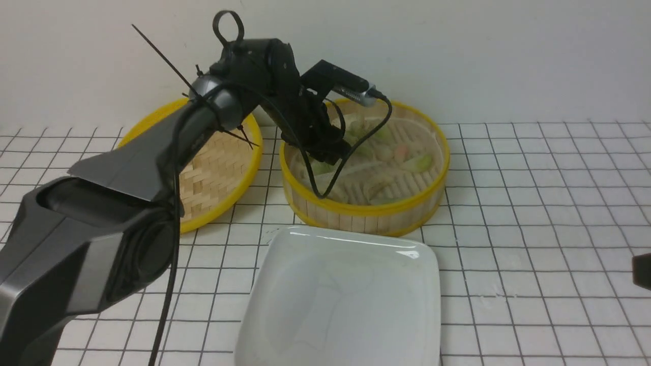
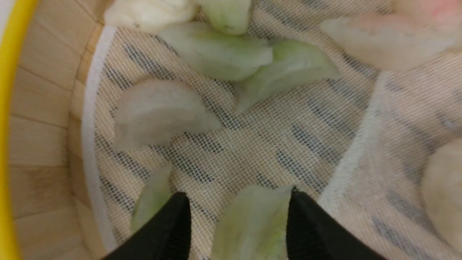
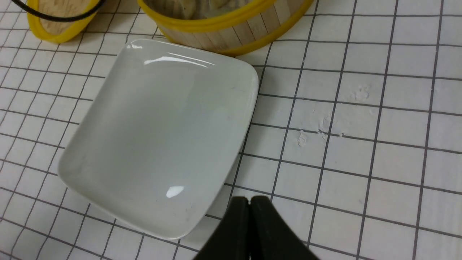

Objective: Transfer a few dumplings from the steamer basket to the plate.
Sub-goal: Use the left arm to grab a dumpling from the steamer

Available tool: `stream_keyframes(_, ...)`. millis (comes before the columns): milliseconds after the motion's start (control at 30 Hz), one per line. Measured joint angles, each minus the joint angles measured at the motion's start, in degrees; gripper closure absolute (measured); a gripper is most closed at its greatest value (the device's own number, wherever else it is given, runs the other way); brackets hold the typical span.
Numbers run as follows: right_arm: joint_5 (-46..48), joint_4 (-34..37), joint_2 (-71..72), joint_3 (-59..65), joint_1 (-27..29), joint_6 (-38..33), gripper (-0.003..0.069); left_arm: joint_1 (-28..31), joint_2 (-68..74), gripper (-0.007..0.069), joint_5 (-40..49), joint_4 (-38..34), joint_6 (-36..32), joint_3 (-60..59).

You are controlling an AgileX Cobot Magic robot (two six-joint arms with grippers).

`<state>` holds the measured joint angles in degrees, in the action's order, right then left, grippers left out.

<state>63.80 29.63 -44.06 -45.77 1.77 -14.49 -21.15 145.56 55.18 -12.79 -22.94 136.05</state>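
Observation:
The steamer basket stands behind the white plate and holds several pale green, beige and pinkish dumplings on a mesh liner. My left gripper reaches down into the basket and is open. A pale green dumpling lies between its black fingers, touching one finger, with a gap to the other. More dumplings lie beyond it. My right gripper is shut and empty, hovering over the tiles by a corner of the plate. The plate is bare.
The shallow woven lid lies left of the basket, partly behind my left arm. A black cable hangs into the basket. A dark bit of the right arm shows at the right edge. White gridded tiles cover the table.

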Motion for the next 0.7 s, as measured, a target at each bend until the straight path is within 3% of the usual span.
stream_keyframes(200,0.0,0.0,0.0,0.0,0.0,0.11,0.0669,-0.69,1.47,0.0301,-0.29,0.22,-1.59,0.26)
stream_keyframes(333,0.04,0.0,0.0,0.0,0.0,0.17,0.0669,-0.78,1.73,0.0376,0.35,0.23,-1.06,1.0)
stream_keyframes(700,0.32,-0.06,0.0,0.0,0.0,0.11,0.0669,-0.78,-3.84,0.0397,14.98,3.3,5.55,11.47)
